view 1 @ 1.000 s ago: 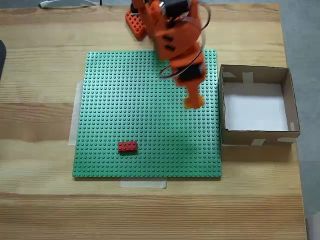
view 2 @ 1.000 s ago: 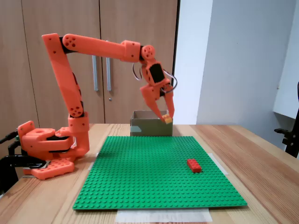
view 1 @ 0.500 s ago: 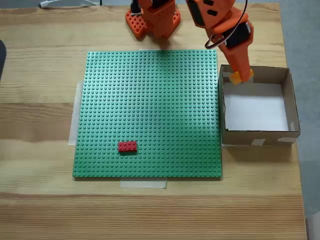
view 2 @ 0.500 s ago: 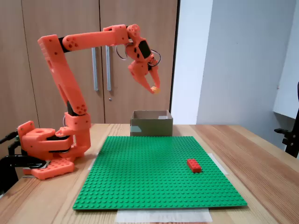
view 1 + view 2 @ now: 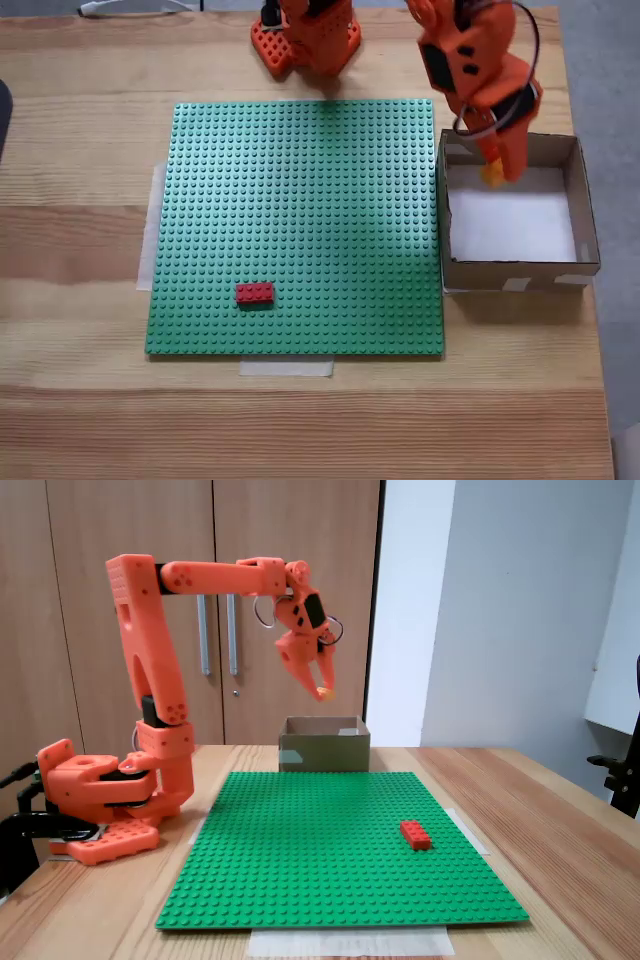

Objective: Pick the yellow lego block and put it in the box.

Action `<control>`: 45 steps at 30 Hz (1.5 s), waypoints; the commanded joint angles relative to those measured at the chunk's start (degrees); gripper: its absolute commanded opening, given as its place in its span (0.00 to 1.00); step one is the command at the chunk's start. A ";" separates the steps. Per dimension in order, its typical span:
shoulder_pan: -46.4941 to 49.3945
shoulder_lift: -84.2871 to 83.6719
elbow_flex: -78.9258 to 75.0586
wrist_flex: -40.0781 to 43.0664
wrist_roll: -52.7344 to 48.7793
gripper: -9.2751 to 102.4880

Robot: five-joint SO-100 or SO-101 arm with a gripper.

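The wooden table (image 5: 80, 400) carries everything. On it lies the green studded baseplate (image 5: 290, 220), taped down at its edges, broad and flat in both fixed views. The orange arm (image 5: 150, 650) rises from its base (image 5: 95, 805) at the far edge of the table in the top-down fixed view — at the left in the side-on fixed view — and reaches out level, well above the plate, its wrist bent downward.

The box (image 5: 585, 215) sits on the table just beside the plate's right edge in the top-down fixed view; in the side-on fixed view it stands at the far end (image 5: 322, 750) of the plate, its white floor bare.

The gripper (image 5: 493, 175) hangs over the far left part of the box, high above its rim (image 5: 324, 691). Its fingers are drawn in narrow around the yellow lego block (image 5: 492, 178), which peeks out at the tips (image 5: 325, 692) — held in the air, touching neither box nor plate.

A red brick (image 5: 255, 293) rests on the plate's near left part, well apart from the box.
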 commanded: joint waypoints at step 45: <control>-3.87 -18.81 -4.48 -6.33 -11.43 0.26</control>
